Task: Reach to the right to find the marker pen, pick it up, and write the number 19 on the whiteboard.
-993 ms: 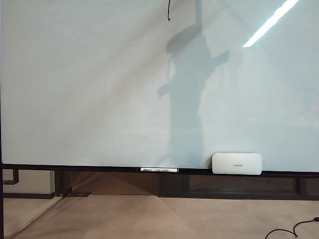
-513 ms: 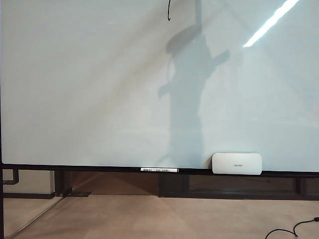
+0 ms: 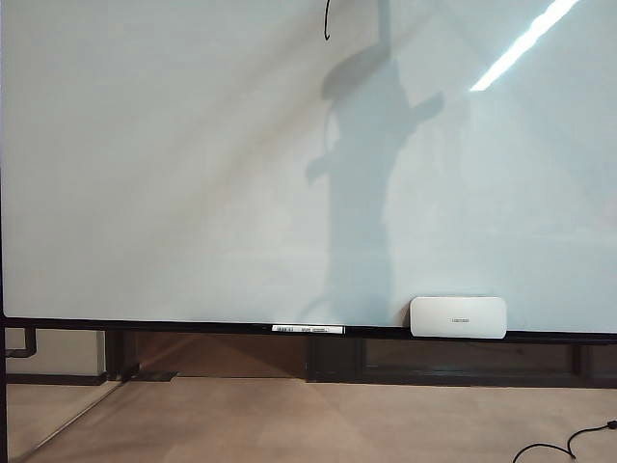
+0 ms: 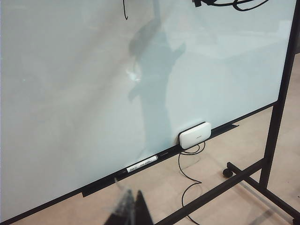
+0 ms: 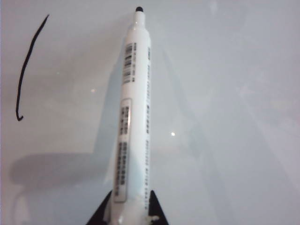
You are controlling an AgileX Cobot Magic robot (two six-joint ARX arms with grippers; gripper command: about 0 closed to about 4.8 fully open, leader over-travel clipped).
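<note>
Nothing moved lately — right gripper [image 5: 126, 208] clamps marker pen [image 5: 132, 108], tip at whiteboard [image 3: 154, 174], 3 o'clock of "1" stroke [image 5: 28, 70]; "9" pending. Left gripper [image 4: 133, 211] shut, empty.

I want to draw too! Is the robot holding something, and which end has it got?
Yes. The right tool holds a white marker pen by its back end, the black tip pointing at the whiteboard. The left tool holds nothing.

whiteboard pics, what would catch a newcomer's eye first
The white marker, clamped in the right gripper, points its black tip at the whiteboard, just beside a single black stroke near the board's top. Below, a white eraser and a second pen sit on the bottom rail.
</note>
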